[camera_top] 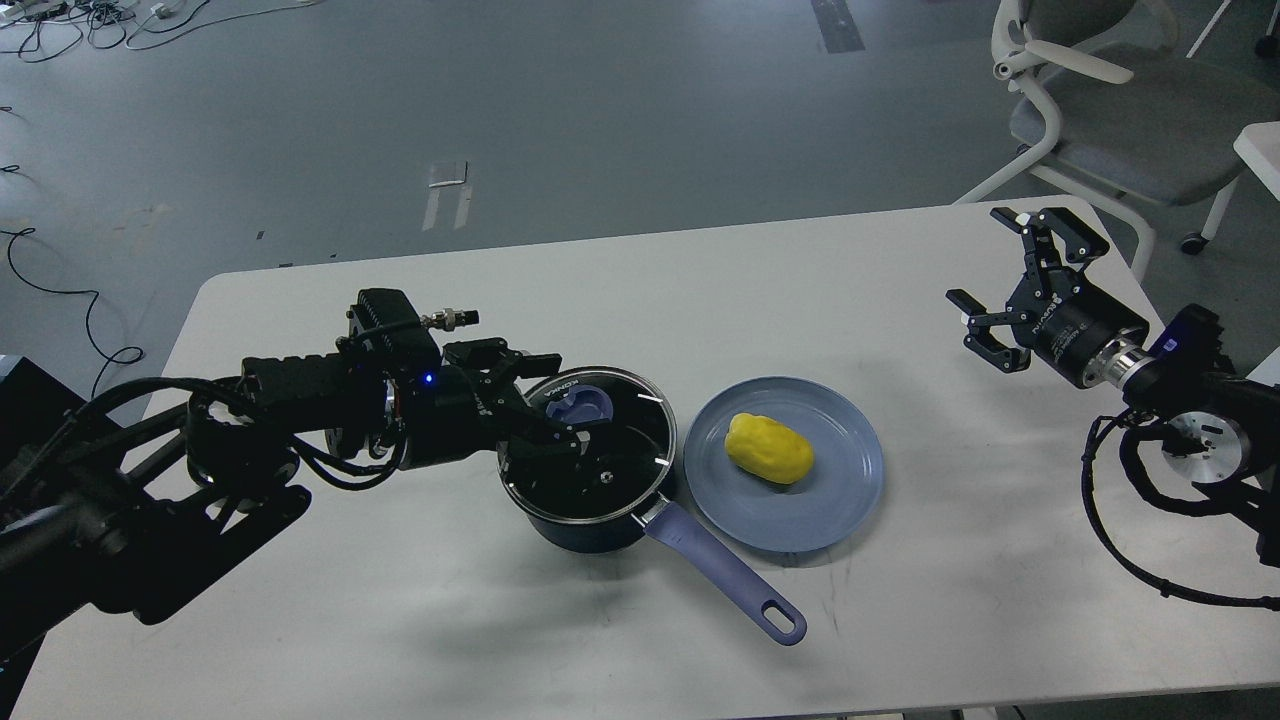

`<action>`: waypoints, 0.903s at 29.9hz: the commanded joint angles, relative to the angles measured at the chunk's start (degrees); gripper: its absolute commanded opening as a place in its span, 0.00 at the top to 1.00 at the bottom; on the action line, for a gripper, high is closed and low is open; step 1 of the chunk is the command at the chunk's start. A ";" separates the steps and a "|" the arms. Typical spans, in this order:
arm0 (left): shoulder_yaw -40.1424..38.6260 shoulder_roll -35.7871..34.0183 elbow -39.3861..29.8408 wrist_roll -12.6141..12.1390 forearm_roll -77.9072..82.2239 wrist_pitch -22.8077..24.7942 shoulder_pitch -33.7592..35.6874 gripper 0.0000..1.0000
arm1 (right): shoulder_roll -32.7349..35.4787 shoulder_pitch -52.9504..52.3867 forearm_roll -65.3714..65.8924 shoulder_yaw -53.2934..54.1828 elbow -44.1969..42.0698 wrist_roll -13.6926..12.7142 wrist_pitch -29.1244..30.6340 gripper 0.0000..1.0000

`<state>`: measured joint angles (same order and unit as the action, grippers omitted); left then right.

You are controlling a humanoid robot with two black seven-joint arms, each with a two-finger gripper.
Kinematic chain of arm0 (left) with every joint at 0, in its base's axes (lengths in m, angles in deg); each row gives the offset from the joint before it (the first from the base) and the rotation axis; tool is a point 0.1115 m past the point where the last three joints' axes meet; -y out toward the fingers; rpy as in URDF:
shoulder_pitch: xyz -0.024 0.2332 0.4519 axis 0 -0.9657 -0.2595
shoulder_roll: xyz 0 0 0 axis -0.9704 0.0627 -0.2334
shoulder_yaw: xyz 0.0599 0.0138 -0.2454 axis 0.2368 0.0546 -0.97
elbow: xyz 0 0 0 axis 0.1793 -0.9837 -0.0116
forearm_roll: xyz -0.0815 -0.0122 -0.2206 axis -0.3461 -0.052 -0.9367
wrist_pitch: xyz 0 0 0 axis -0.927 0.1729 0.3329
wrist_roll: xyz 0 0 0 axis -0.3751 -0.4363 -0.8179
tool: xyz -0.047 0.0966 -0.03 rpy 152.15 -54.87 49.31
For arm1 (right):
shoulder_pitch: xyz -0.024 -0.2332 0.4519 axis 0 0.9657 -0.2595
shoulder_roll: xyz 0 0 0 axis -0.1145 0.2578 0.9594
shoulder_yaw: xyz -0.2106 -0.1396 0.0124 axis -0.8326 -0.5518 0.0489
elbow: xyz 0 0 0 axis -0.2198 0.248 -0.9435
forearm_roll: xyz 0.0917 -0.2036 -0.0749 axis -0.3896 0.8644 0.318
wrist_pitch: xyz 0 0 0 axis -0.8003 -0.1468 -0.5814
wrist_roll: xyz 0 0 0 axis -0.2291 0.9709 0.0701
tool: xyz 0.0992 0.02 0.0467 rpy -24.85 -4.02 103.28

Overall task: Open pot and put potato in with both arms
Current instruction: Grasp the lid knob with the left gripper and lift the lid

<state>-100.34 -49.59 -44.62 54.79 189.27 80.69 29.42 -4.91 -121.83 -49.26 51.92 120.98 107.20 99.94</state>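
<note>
Lid-grab step: left gripper (570, 415) jaws straddle the pot (590, 500) knob (580, 404), can't tell if pinching yet. Right gripper (1000, 285) jaws spread wide. Next: lift lid straight up.

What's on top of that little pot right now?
A round glass lid sits on the pot. The left claw is at the lid's lavender knob, partly hiding it. Through the glass the inside looks dark; the claw covers part of it.
</note>
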 commanded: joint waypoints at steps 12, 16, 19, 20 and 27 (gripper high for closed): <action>-0.09 1.47 1.63 0.00 2.13 -0.59 -1.92 0.14 | -0.03 0.18 0.09 -0.08 -0.01 0.00 0.00 0.00; -0.01 1.47 1.63 0.00 2.13 -1.12 -1.92 0.40 | -0.03 0.18 0.09 -0.08 -0.01 0.00 0.00 0.00; -0.09 1.47 1.63 0.00 2.13 -1.55 -1.92 0.56 | -0.03 0.18 0.09 -0.08 -0.01 0.00 0.00 0.00; -0.18 1.29 1.54 0.00 2.04 -1.91 -1.83 0.60 | -0.03 0.18 0.09 -0.08 -0.01 0.00 0.00 0.00; -0.80 -1.33 0.66 0.00 1.69 -4.01 -0.95 0.66 | -0.12 0.18 0.09 -0.08 -0.01 0.00 0.00 0.00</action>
<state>-100.95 -49.33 -43.65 54.79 191.24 77.82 27.87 -4.97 -121.62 -49.17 51.83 120.97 107.20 99.94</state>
